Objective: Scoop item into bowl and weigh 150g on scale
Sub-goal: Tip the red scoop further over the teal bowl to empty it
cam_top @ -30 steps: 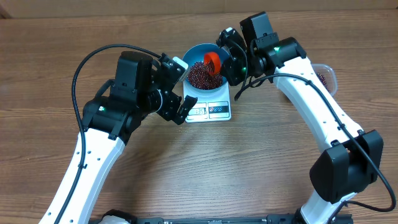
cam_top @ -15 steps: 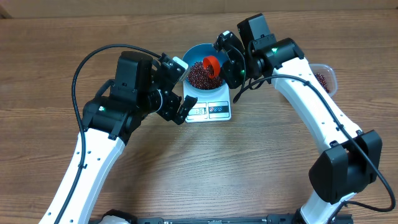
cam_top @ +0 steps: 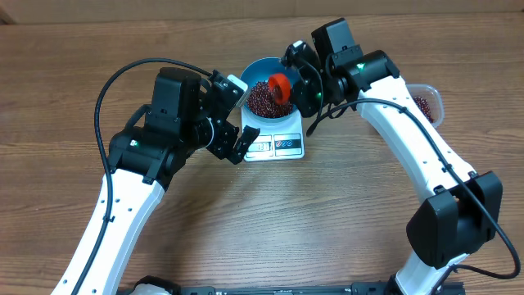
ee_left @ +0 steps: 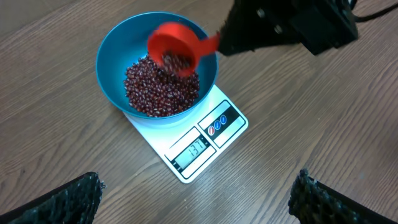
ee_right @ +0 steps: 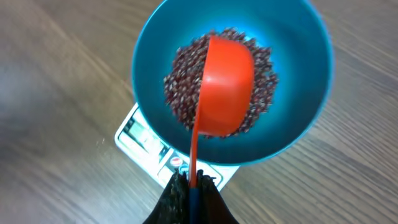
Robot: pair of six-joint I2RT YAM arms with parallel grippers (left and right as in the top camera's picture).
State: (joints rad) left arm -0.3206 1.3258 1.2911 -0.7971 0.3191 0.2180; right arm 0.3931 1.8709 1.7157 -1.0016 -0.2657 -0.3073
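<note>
The blue bowl stands on the white scale, with a heap of dark red beans inside it. My right gripper is shut on the handle of a red scoop, whose cup hangs tilted over the beans. In the right wrist view the scoop covers the middle of the heap, and my right gripper pinches the thin handle. In the left wrist view a few beans lie in the scoop. My left gripper stands wide open at the left of the scale, holding nothing.
A clear plastic tub with more beans sits at the right, partly behind the right arm. The left arm is close to the scale's left side. Black cables loop above both arms over the wooden table.
My right gripper has hardly moved over the bowl, and the scoop hangs much as before. The left arm has not moved.
</note>
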